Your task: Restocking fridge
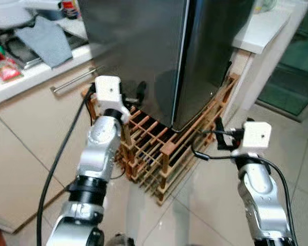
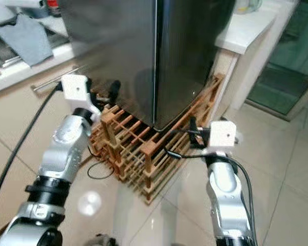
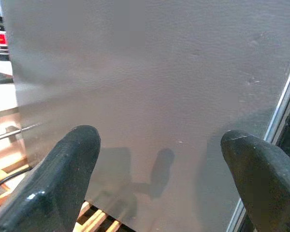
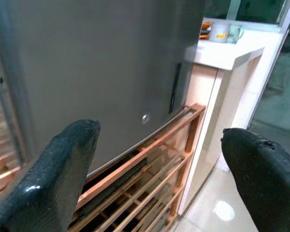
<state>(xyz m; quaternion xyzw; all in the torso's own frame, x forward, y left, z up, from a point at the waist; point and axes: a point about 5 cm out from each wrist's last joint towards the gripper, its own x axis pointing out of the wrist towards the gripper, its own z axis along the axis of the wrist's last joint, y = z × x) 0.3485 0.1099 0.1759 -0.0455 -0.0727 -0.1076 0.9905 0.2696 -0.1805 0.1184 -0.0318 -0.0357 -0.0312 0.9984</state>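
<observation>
A tall dark grey fridge [image 1: 138, 51] with one shut door stands on a low wooden slatted rack [image 1: 159, 154]. The seam between its side and the door [image 1: 182, 61] runs straight down. My left gripper [image 1: 136, 93] is open, held low and close to the fridge's left side, with nothing between its fingers [image 3: 70, 174]. On the other side, my right gripper [image 1: 220, 137] is open too, near the door's lower corner above the rack's edge. Its fingers [image 4: 63, 169] are wide apart and hold nothing. The side and the door look grey in the wrist views.
A kitchen counter at the left carries a grey cloth [image 1: 43, 38], with a drawer handle [image 1: 74, 81] below. A white counter [image 1: 262, 31] with a mug [image 4: 222, 33] flanks the fridge's right. A black cable [image 1: 56, 164] hangs by my left arm. Glossy tiled floor [image 1: 297, 169] lies at the right.
</observation>
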